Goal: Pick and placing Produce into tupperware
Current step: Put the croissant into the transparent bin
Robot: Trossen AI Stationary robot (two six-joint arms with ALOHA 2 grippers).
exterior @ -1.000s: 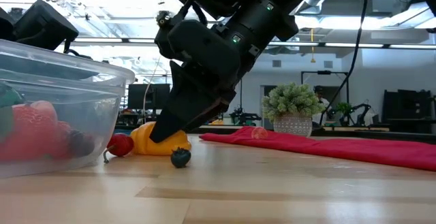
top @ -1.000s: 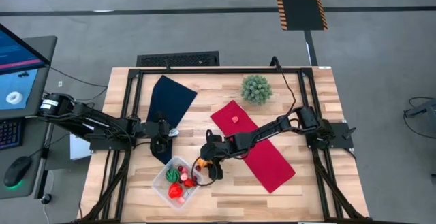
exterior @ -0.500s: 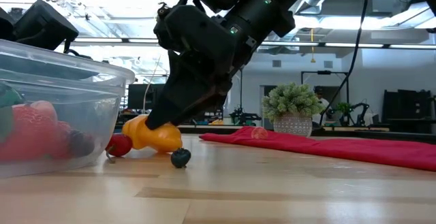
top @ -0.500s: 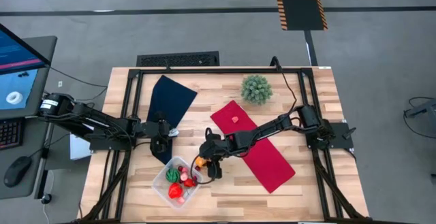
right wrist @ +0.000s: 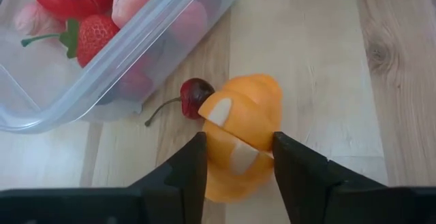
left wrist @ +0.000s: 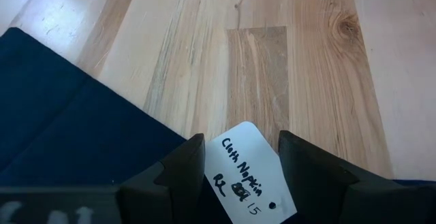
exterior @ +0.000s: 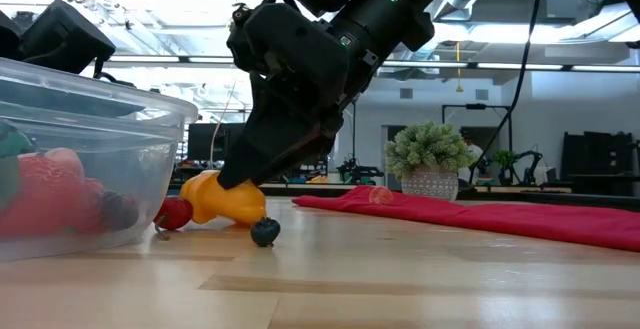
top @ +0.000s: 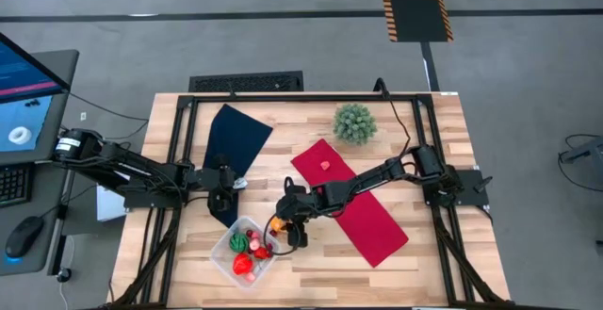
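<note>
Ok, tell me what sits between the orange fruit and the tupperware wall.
A red cherry lies between the orange fruit and the tupperware wall, its stem toward the box; the right wrist view shows it best.

table (top: 443, 253): pale grained wood | tupperware (right wrist: 82, 81): clear glossy plastic | napkin (top: 231, 140): matt cloth

Both arms are matt black and jointed, with black cables running along them. Each ends in two blocky dark fingers (right wrist: 184, 176) with flat inner faces. On the right arm (top: 377, 178) a small green light glows on the housing near the wrist.
</note>
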